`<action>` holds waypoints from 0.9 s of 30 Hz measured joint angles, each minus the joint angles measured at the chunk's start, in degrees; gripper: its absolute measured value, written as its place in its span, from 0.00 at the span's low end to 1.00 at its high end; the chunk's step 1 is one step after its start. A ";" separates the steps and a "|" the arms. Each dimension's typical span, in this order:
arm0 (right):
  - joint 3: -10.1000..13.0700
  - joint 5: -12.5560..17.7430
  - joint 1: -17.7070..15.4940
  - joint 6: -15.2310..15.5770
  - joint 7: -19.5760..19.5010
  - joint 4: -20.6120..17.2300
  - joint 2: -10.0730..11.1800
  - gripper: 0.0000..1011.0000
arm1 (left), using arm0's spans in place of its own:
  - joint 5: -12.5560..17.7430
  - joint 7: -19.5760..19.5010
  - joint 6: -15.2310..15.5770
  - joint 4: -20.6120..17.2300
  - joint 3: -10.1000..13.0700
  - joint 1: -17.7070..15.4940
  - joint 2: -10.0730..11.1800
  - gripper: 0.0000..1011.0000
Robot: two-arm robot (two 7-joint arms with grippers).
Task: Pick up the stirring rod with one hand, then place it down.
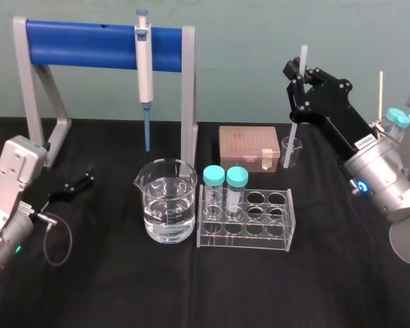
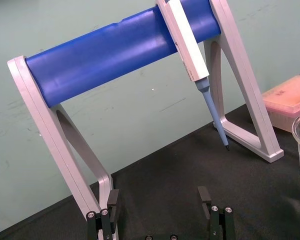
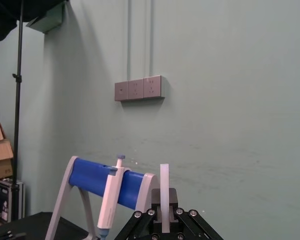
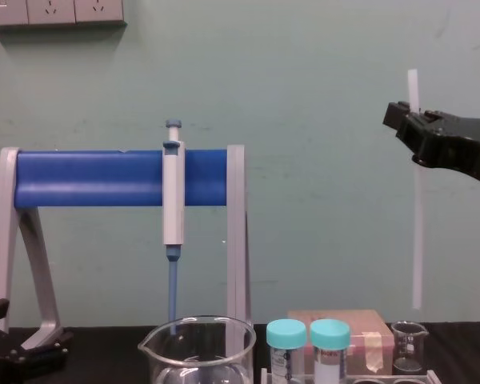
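Note:
The stirring rod (image 1: 290, 140) is a thin translucent white stick held nearly upright in the air at the right. My right gripper (image 1: 297, 78) is shut on its upper part, with a short length sticking out above the jaws. In the chest view the stirring rod (image 4: 417, 232) hangs from the right gripper (image 4: 406, 124), its lower end just above a small beaker (image 4: 409, 346). In the right wrist view the stirring rod (image 3: 164, 192) rises from between the right gripper's (image 3: 164, 222) jaws. My left gripper (image 1: 82, 182) rests open low at the left, near the stand's foot, with nothing in it (image 2: 159, 200).
A grey-legged stand with a blue bar (image 1: 89, 44) holds a white-and-blue pipette (image 1: 144, 65) at the back. A large beaker of water (image 1: 168, 201), a clear tube rack (image 1: 246, 219) with two capped tubes, a pink box (image 1: 249, 147) and the small beaker (image 1: 292, 152) stand on the black table.

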 joint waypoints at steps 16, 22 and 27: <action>0.89 -0.67 -1.12 -0.33 -0.36 -0.94 0.44 0.07 | 0.00 0.00 0.00 0.00 0.00 0.00 0.00 0.99; 1.11 -0.80 -1.40 -0.09 -0.52 -1.15 0.55 0.07 | 0.00 0.00 0.00 0.00 0.00 0.00 0.00 0.99; 1.24 -0.88 -1.51 0.12 -0.62 -1.20 0.57 0.07 | 0.00 0.00 0.00 0.00 0.00 0.00 0.00 0.99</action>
